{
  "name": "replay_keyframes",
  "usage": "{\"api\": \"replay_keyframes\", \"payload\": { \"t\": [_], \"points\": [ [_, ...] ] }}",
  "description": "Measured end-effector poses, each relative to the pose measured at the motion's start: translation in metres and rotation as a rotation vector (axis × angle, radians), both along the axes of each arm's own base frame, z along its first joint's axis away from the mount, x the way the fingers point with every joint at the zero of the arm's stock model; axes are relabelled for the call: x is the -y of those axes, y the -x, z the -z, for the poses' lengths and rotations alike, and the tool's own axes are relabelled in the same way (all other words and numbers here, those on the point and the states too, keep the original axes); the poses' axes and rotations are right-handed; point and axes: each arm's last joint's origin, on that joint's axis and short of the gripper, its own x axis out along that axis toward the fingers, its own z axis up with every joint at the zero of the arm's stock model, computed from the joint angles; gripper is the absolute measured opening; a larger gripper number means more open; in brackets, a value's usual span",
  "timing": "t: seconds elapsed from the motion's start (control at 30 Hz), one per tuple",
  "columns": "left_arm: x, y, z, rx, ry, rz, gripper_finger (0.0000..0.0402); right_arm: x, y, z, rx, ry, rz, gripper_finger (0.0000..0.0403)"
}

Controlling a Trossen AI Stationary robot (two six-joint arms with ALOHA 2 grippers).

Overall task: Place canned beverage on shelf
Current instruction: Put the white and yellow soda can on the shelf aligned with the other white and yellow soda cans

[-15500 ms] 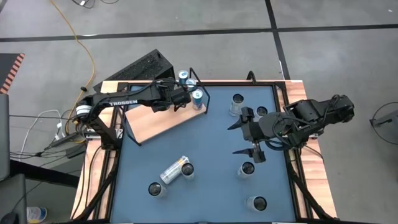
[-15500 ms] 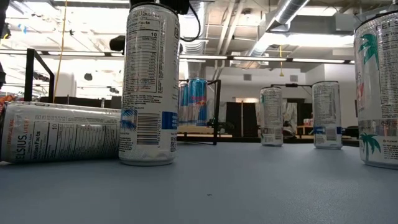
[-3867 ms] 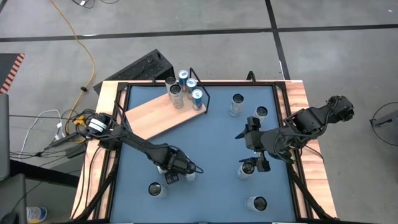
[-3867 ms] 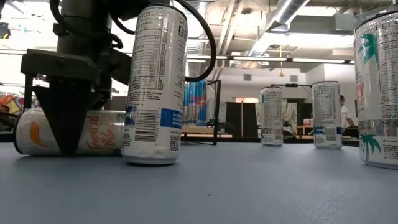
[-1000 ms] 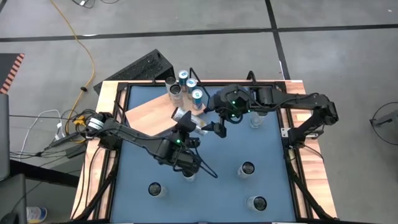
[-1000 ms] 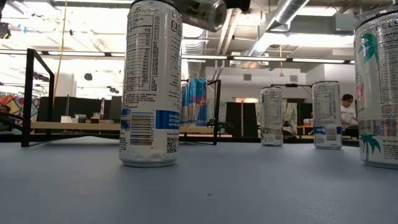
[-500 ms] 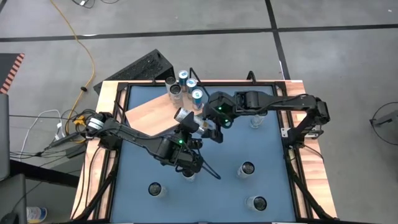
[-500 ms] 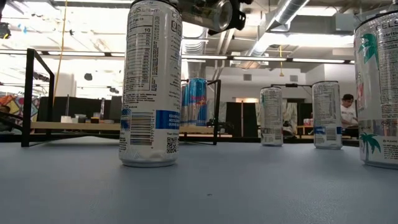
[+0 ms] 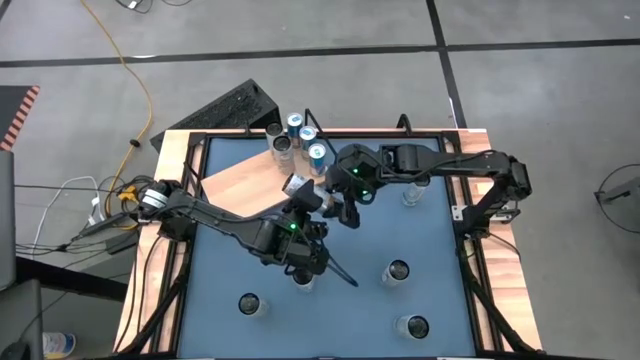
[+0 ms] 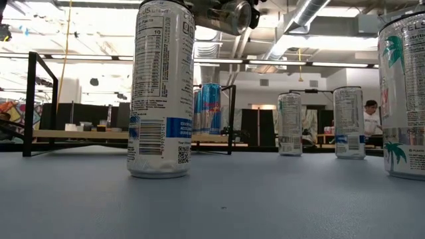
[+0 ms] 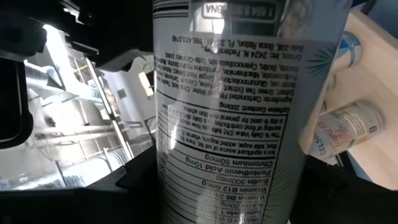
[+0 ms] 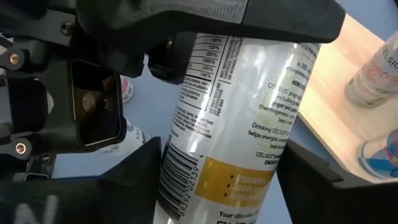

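Observation:
A white canned beverage (image 9: 300,188) with small print and a yellow band is lifted over the near edge of the shelf (image 9: 245,190), a pale-wood board with a black wire frame (image 9: 322,150) at its far end. Several cans (image 9: 292,140) stand inside that frame. My left gripper (image 9: 303,212) is shut on the lifted can, which fills the left wrist view (image 11: 230,112). My right gripper (image 9: 335,205) is open beside it. Its two fingers stand on either side of the can's yellow-band end (image 12: 242,180). The low view shows the can's round end (image 10: 226,14) high above the table. My left gripper pinches the can's side wall (image 12: 249,56) between its two fingers, on the half away from the yellow band. The fingers (image 12: 205,15) lie across the can. The can is lifted clear and tilted far from upright. My right gripper: I cannot tell whether its fingers (image 12: 134,177) touch the can.
Loose cans stand on the blue tabletop (image 9: 400,230): one under my left arm (image 9: 303,280), one near left (image 9: 250,305), two near right (image 9: 398,272) (image 9: 412,326), one by my right arm (image 9: 408,193). The closest stands large in the low view (image 10: 159,89).
My right gripper has moved a little toward the table's left, up to the lifted can, so that its fingers now flank the can. My left gripper has kept the can raised and tilted, shifting only slightly.

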Motion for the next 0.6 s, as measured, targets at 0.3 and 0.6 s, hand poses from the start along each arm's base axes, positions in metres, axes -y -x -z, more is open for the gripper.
{"api": "replay_keyframes", "payload": {
  "t": [0.3, 0.6],
  "points": [
    [0.003, -0.002, 0.0, -0.025, 0.042, 0.045, 0.0328, -0.003, 0.001, 0.003, -0.029, 0.031, -0.023, 0.022],
    [0.019, 0.006, -0.032, 0.215, 0.127, 0.047, 0.0357, 0.002, 0.003, -0.001, -0.006, 0.068, -0.011, 0.022]
  ]
}}
